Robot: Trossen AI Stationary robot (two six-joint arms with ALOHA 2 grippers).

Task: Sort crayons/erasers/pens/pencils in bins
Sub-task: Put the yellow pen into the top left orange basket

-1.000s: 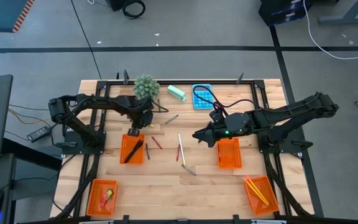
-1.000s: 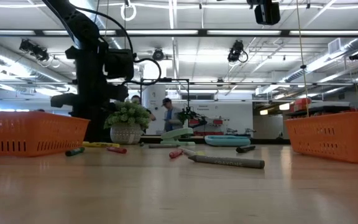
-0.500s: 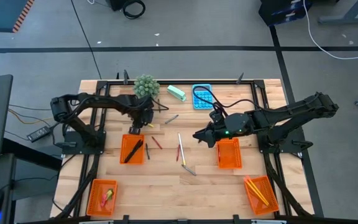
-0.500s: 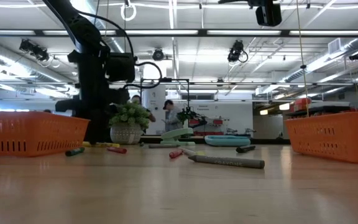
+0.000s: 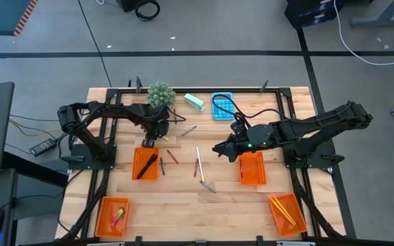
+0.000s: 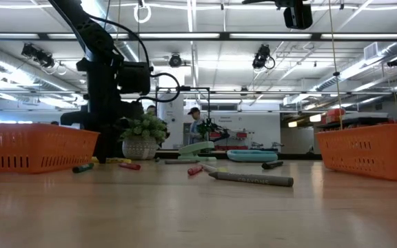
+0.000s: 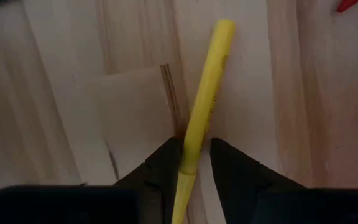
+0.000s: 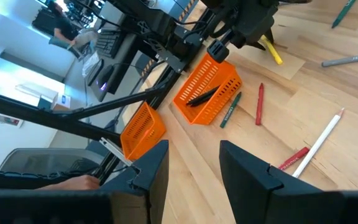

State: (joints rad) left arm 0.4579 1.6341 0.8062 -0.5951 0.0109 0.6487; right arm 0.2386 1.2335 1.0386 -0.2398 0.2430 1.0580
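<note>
The wooden table point(image 5: 183, 198) stands on a grey floor, in a big room with ceiling lights. Four orange bins sit on it; one bin point(image 5: 145, 164), with a black pen point(image 5: 147, 165) inside, is just in front of the left claw point(image 7: 195, 168). The left arm bends low over the table near a small plant point(image 5: 161, 94). Its fingers point(image 7: 235, 168) are closing on a yellow pencil point(image 7: 204, 99) lying on the wood. The right claw point(image 8: 191, 165) hangs above the table's middle, fingers apart, holding nothing. Crayons point(image 5: 172, 157) lie between the claws.

Pens point(image 5: 147, 165) in one bin point(image 5: 145, 164); pencils point(image 5: 285, 212) in another bin point(image 5: 287, 214).
</note>
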